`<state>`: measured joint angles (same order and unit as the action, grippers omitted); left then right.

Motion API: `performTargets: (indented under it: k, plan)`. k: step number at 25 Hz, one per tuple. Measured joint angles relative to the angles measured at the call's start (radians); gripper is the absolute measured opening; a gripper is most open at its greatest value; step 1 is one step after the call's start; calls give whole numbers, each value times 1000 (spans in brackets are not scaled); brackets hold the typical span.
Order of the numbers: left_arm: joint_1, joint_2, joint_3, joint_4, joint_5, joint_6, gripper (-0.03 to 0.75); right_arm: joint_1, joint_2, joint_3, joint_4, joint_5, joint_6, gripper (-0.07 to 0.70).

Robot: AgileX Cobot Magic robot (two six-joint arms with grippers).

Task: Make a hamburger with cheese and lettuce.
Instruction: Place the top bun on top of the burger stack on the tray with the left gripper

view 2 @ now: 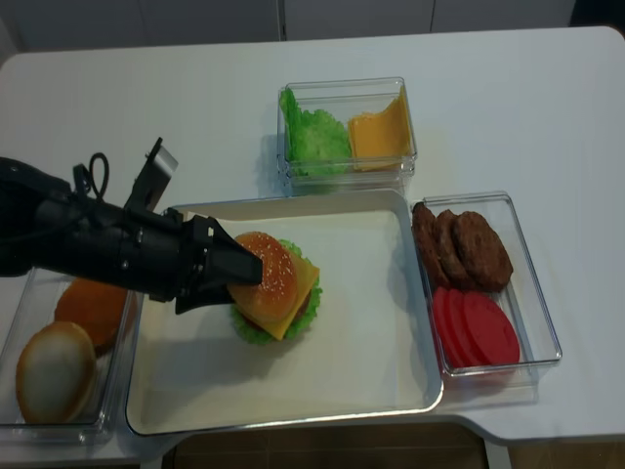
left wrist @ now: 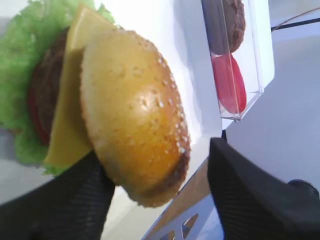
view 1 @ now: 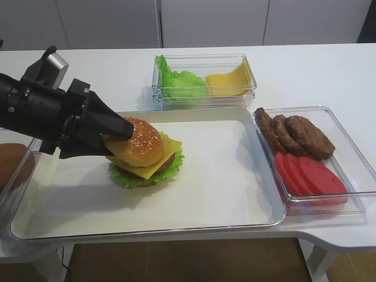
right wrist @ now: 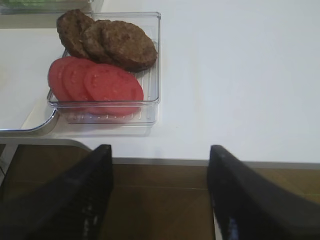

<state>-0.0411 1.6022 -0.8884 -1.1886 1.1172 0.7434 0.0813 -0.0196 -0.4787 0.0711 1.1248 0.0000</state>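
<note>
The hamburger (view 1: pixel 144 154) stands on the left part of the white tray (view 1: pixel 235 194): a sesame bun (left wrist: pixel 132 110) lies tilted on the yellow cheese (left wrist: pixel 70 100), over a brown patty and the frilly lettuce (left wrist: pixel 20 75). My left gripper (view 1: pixel 120 140) reaches in from the left and straddles the top bun. One finger touches the bun, while a gap shows at the other, so the gripper is open. My right gripper (right wrist: pixel 160 150) hangs open and empty in front of the table.
A clear box (view 1: pixel 305 153) right of the tray holds dark patties and red tomato slices. Behind the tray, another box (view 1: pixel 202 79) has a green leaf bunch and stacked yellow slices. Plain bun halves (view 2: pixel 59 362) lie in a box at the far left.
</note>
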Motion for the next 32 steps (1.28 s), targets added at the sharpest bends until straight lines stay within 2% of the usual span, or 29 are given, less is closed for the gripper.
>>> performTargets:
  k: [6, 13, 28, 32]
  plan:
    - [-10, -2, 0, 9, -51, 0, 431, 0, 0, 0, 0, 0, 0, 450]
    - [-67, -4, 0, 36, -124, -18, 431, 0, 0, 0, 0, 0, 0, 450]
    - [-78, -4, 0, 46, -136, -22, 434, 0, 0, 0, 0, 0, 0, 449]
    - [-78, -4, 0, 53, -132, -22, 487, 0, 0, 0, 0, 0, 0, 450]
